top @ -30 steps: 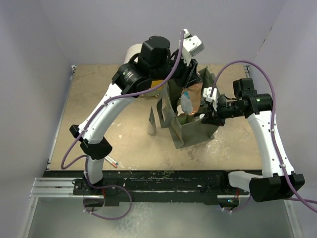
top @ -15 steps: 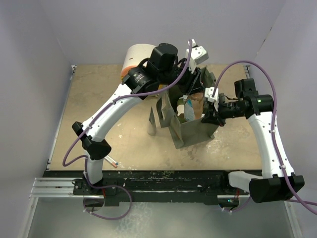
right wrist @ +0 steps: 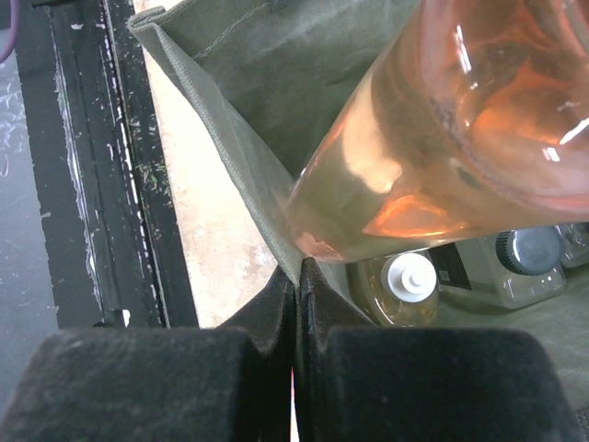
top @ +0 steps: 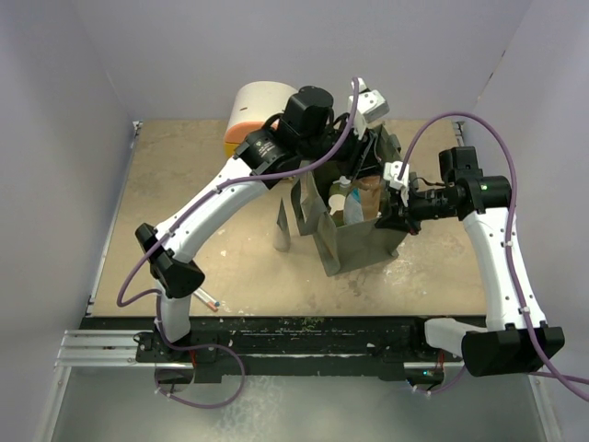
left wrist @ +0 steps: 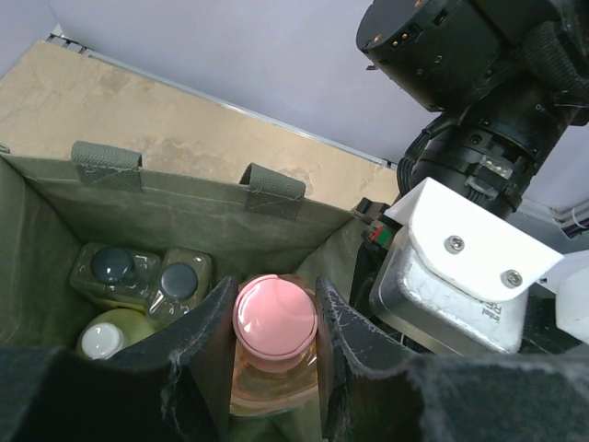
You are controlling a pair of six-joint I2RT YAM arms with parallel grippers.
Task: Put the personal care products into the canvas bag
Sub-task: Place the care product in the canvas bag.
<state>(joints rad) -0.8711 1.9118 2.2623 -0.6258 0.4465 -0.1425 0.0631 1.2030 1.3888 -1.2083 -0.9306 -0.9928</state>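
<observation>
- L gripper (left wrist: pixel 274 308) is clamping the orange, pink-capped plastic bottle (left wrist: pixel 273 387) just under its cap. Its fingers are part-closed, one on each side.
- Bottle is hanging cap-up under L gripper, over the open mouth of the olive-green canvas bag (left wrist: pixel 184 221).
- R gripper (right wrist: pixel 294 285) is pinching the bag's rim, fully closed on the fabric, and propping the mouth open. The bottle is hanging just above and ahead of it.
- Below L gripper, on the bag floor, are two clear square black-capped bottles (left wrist: pixel 115 265) and a green white-capped bottle (left wrist: pixel 101 339).
- Best approach, imo: lowering straight down into the free gap beside them, w/o tilting, and opening only once it's low. A high drop is likely knocking the others over.
- R gripper should be bracing the rim, not tugging, else the bag is tipping on the bench (top: pixel 184 184).
</observation>
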